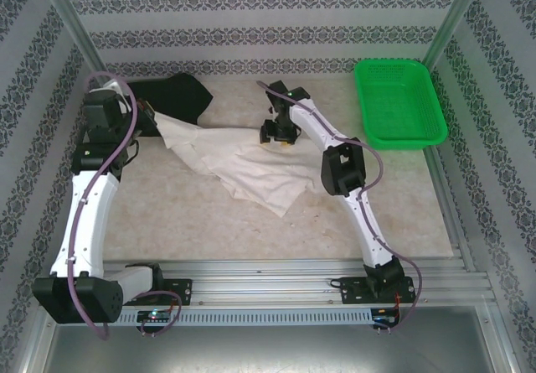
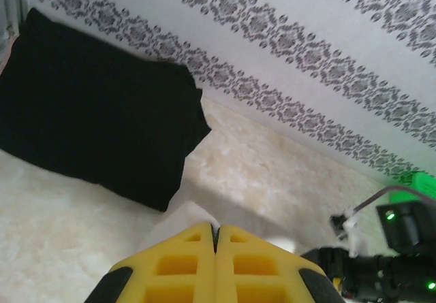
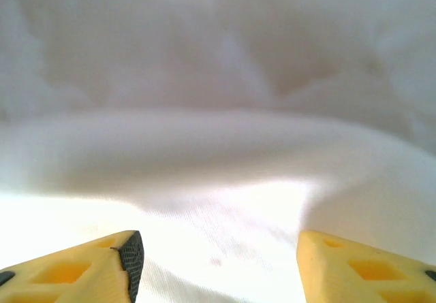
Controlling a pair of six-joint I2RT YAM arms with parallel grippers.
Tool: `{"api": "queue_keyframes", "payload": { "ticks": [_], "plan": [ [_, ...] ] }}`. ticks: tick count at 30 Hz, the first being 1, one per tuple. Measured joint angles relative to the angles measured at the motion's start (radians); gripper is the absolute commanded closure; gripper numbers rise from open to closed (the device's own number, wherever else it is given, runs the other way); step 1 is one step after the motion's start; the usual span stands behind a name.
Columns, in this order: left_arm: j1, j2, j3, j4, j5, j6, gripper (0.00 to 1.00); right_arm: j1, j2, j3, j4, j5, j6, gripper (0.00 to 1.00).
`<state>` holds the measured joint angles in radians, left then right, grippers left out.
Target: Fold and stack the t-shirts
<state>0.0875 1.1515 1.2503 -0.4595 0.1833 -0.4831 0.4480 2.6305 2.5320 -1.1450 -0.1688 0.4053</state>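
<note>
Your left gripper (image 2: 215, 231) pinches the cream shirt (image 1: 243, 168), anchoring it — your right gripper (image 3: 218, 250) hangs wide-jawed just above, ready to grab.

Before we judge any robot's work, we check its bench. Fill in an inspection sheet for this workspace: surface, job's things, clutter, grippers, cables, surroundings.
Surface: beige marbled tabletop, faint marks.
Job's things: cream t-shirt crumpled and unfolded mid-table; black t-shirt folded at the far left corner.
Clutter: green mesh basket at the far right, nothing seen inside.
Grippers: left gripper shut, cream cloth rising to its tips, hold uncertain; right gripper open, low over the cream t-shirt.
Cables: purple cable looped along each arm, off the cloth.
Surroundings: patterned wallpaper walls; metal frame posts.
</note>
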Motion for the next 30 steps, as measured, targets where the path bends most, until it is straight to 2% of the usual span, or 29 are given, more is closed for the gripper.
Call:
{"api": "queue_keyframes", "payload": {
  "ticks": [2, 3, 7, 11, 13, 15, 19, 27, 30],
  "plan": [
    [0.001, -0.022, -0.041, -0.004, 0.004, 0.0, 1.0, 0.014, -0.049, -0.034, 0.016, 0.013, -0.034, 0.31],
    [0.001, -0.035, -0.065, -0.004, 0.01, 0.0, 1.0, 0.022, -0.109, -0.109, 0.042, 0.01, -0.043, 0.31],
    [0.002, -0.089, -0.161, -0.006, 0.043, -0.008, 1.0, 0.032, -0.502, -0.563, 0.158, -0.075, 0.005, 0.27],
    [0.005, -0.152, -0.272, -0.003, 0.081, -0.031, 1.0, -0.021, -0.928, -1.001, 0.312, -0.219, 0.163, 0.29],
    [0.005, -0.172, -0.314, -0.001, 0.098, -0.039, 1.0, -0.055, -1.064, -1.22, 0.414, -0.292, 0.269, 0.29],
    [0.004, -0.187, -0.351, 0.0, 0.114, -0.043, 1.0, -0.072, -1.102, -1.387, 0.492, -0.34, 0.366, 0.3],
    [0.004, -0.205, -0.389, 0.001, 0.133, -0.045, 1.0, -0.057, -1.0, -1.609, 0.635, -0.406, 0.528, 0.31],
    [0.004, -0.238, -0.409, 0.005, 0.152, -0.046, 1.0, -0.026, -0.902, -1.622, 0.819, -0.45, 0.663, 0.35],
    [0.004, -0.251, -0.414, 0.005, 0.154, -0.046, 1.0, -0.026, -0.872, -1.607, 0.821, -0.462, 0.684, 0.38]
  ]
}}
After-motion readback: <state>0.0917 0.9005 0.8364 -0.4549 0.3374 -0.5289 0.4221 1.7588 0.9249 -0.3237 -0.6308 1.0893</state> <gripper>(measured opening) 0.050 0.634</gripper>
